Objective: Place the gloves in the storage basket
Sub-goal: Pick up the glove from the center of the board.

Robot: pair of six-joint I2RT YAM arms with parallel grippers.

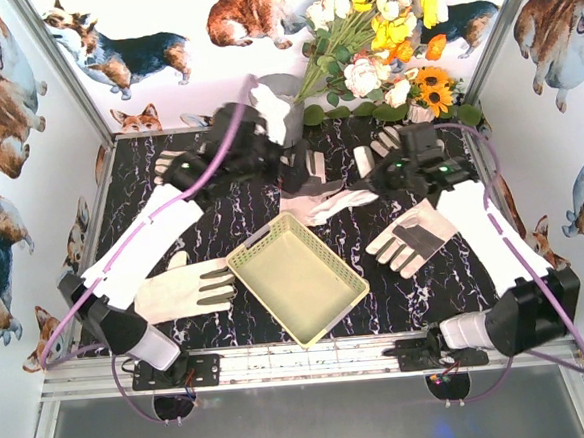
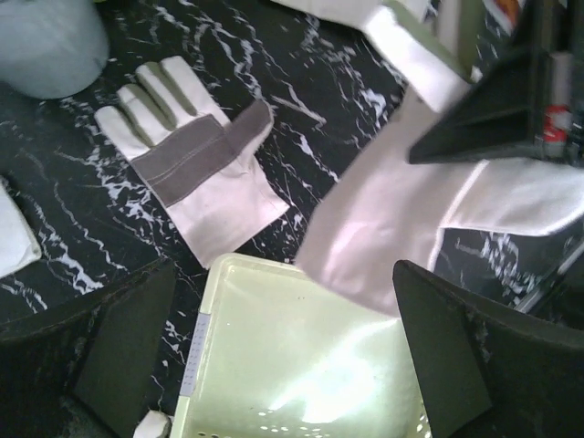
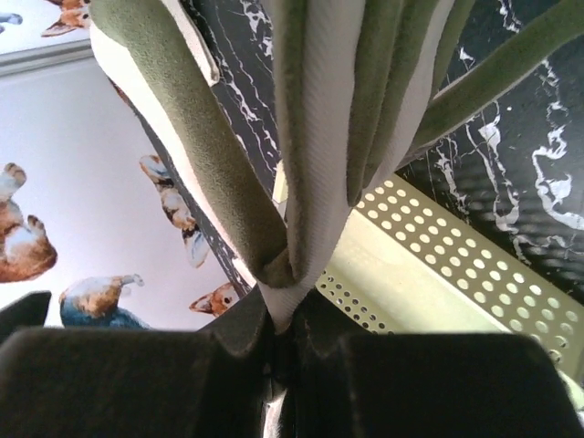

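Note:
The pale yellow-green storage basket (image 1: 296, 279) sits mid-table with nothing inside (image 2: 301, 365). My right gripper (image 1: 385, 180) (image 3: 283, 338) is shut on the middle of a cream glove (image 3: 315, 155), which hangs stretched toward the basket's far corner (image 1: 336, 206) (image 2: 392, 219). My left gripper (image 1: 267, 153) (image 2: 283, 274) is open above the basket's far edge, with nothing between its fingers (image 2: 119, 347). Other gloves lie flat: one left of the basket (image 1: 182, 292), one to its right (image 1: 410, 236), one behind it (image 1: 308, 168) (image 2: 196, 164).
A grey bucket (image 1: 279, 105) (image 2: 50, 41) stands at the back behind the left gripper. A bunch of artificial flowers (image 1: 379, 32) leans in the back right corner. More glove parts show by the left arm (image 1: 173, 162) and near the right gripper (image 1: 368, 154).

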